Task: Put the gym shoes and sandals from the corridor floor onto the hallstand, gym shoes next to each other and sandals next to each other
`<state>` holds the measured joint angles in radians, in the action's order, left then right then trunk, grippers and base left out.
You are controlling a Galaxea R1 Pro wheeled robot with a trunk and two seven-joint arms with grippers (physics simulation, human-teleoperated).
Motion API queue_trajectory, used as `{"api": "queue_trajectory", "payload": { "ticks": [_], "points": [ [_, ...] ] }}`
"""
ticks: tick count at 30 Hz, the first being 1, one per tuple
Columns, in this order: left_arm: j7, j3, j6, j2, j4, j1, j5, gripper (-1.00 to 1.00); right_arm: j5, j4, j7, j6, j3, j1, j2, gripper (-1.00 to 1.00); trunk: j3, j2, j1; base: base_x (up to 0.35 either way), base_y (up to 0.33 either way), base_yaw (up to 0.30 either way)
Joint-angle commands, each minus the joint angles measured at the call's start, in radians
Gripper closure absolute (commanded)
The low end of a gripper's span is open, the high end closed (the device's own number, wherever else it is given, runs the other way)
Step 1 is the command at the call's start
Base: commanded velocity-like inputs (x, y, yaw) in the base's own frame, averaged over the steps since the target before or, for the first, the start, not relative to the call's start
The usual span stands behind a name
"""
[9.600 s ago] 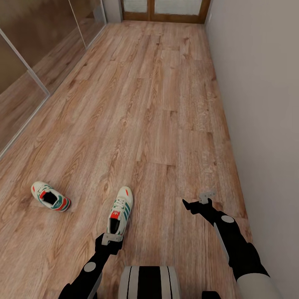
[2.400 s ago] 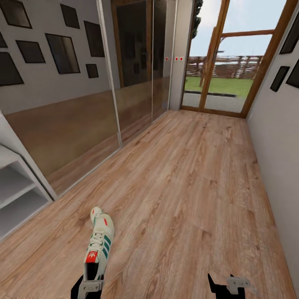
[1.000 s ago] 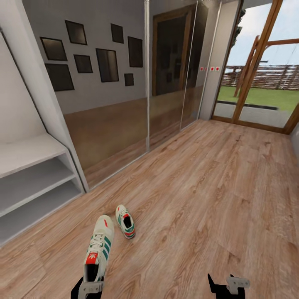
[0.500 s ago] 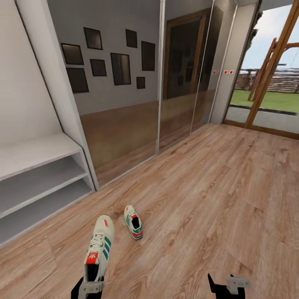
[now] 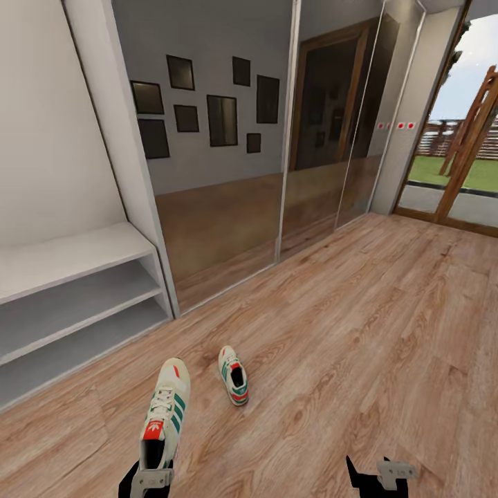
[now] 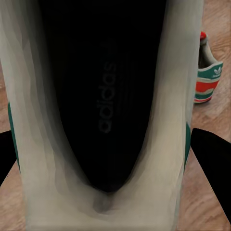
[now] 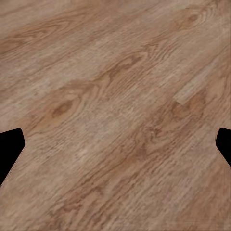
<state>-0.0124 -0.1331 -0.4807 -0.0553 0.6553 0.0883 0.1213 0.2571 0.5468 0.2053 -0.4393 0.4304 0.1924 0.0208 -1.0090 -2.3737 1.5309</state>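
My left tool (image 5: 151, 478) pinches one off-white green-striped lace-up sneaker (image 5: 164, 413) by its heel, its twin (image 5: 234, 374) lies on the wood-grain plank floor (image 5: 360, 332) near the light grey shelved rack (image 5: 69, 290), and my right tool (image 5: 379, 477) hangs spread.

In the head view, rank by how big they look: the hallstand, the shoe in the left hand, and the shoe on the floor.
1. The hallstand, by far the largest.
2. The held gym shoe, in the left hand.
3. The gym shoe on the floor.

The shoes are a pair; the held one looks bigger because it is nearer the camera.
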Motion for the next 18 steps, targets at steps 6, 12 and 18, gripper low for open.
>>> {"api": "queue_trajectory", "payload": {
  "ticks": [6,12,18],
  "points": [
    [0.0,-0.006,-0.004,-0.001,0.0,0.001,0.011,1.0,0.005,-0.001,0.009,-0.004,0.008,0.001,-0.001,-1.0,0.007,0.0,0.0,0.19,-0.152,0.175],
    [0.0,-0.007,-0.004,0.0,-0.001,0.001,0.009,1.0,0.005,-0.001,0.01,-0.004,0.008,0.001,-0.001,-1.0,0.014,0.0,0.0,0.036,-0.022,0.178],
    [0.0,-0.008,-0.004,0.0,-0.002,0.001,0.009,1.0,0.007,0.0,0.011,-0.004,0.006,0.001,-0.004,-1.0,0.021,0.0,0.0,0.005,-0.003,0.201]
  ]
}}
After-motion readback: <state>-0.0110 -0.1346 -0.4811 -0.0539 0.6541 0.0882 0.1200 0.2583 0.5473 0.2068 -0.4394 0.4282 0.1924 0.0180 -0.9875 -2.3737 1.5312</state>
